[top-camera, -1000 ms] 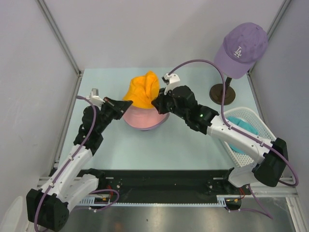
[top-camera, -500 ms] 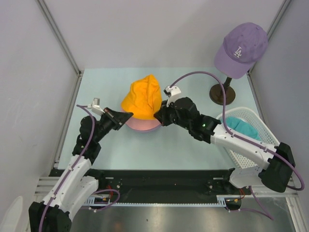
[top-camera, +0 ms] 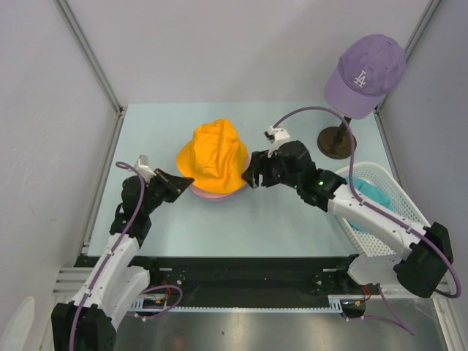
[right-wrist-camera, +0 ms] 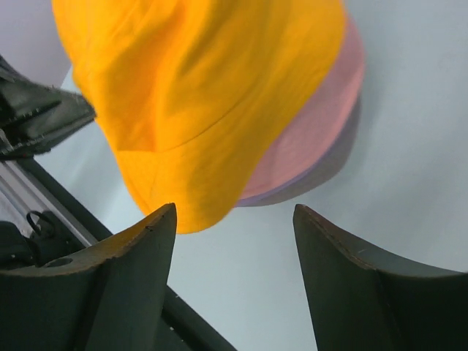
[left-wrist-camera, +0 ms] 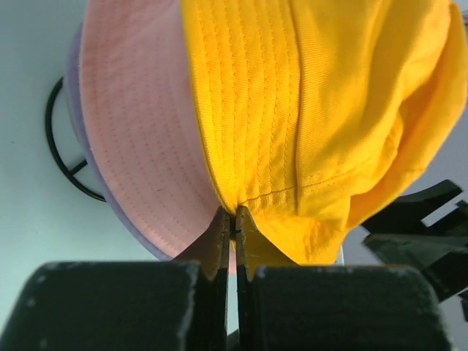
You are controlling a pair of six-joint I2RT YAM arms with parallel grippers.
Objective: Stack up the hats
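An orange bucket hat (top-camera: 213, 151) lies over a pink hat (top-camera: 217, 191), which rests on a lavender hat (top-camera: 207, 197); only their brims show beneath it. My left gripper (top-camera: 178, 181) is shut on the orange hat's brim (left-wrist-camera: 248, 197) at the stack's left side. The pink brim (left-wrist-camera: 139, 153) and lavender edge (left-wrist-camera: 73, 80) show beside it. My right gripper (top-camera: 249, 175) stands open just right of the stack, holding nothing; the orange hat (right-wrist-camera: 197, 95) lies beyond its fingertips (right-wrist-camera: 164, 219). A teal hat (top-camera: 369, 196) lies in the white basket (top-camera: 387, 179).
A purple LA baseball cap (top-camera: 368, 72) sits on a stand with a round dark base (top-camera: 336, 143) at the back right. The basket stands at the right edge. Grey walls with metal rails enclose the table (top-camera: 219, 227).
The orange hat has come down over the pink hat and spread out. My right gripper has opened, let go of it and drawn back to the right. The left arm pulled its brim down-left.
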